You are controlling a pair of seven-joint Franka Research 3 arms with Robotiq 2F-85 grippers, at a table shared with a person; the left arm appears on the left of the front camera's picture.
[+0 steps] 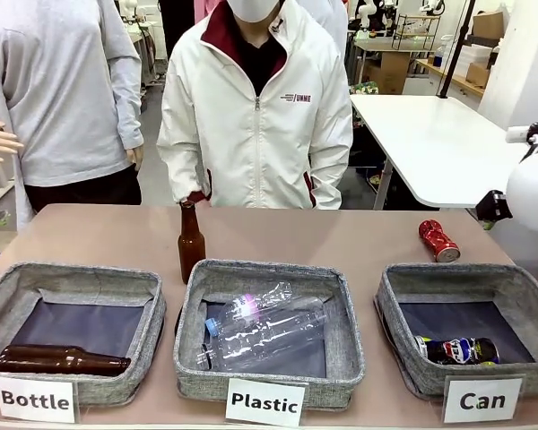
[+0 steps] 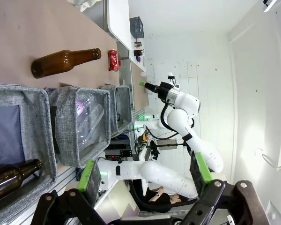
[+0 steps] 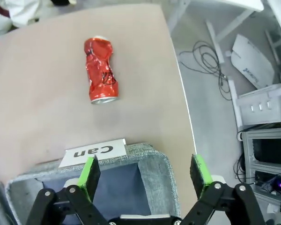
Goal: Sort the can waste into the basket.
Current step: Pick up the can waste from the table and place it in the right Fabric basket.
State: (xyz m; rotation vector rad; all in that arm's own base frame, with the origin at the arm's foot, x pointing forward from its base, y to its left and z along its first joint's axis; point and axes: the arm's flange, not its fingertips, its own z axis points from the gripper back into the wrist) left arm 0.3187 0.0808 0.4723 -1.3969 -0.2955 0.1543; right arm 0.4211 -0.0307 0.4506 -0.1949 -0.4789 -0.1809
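**Inspector:** State of the jaws?

**Assessor:** Right jaws are wide apart with nothing between them, hanging over a corner of the basket (image 3: 152, 155). Left jaws are likewise wide and empty.

**Inspector:** The can waste?

**Assessor:** The black can (image 1: 455, 349) already lies in the basket. The red can (image 3: 101, 77) lies on its side on the surface (image 3: 37, 93), ahead of the right jaws beyond the white card (image 3: 94, 152) and off-centre.

**Inspector:** Recommendation?

**Assessor:** Advance past the card, centre on the dented middle, descend low and close across its width. Crumpled metal may slip.
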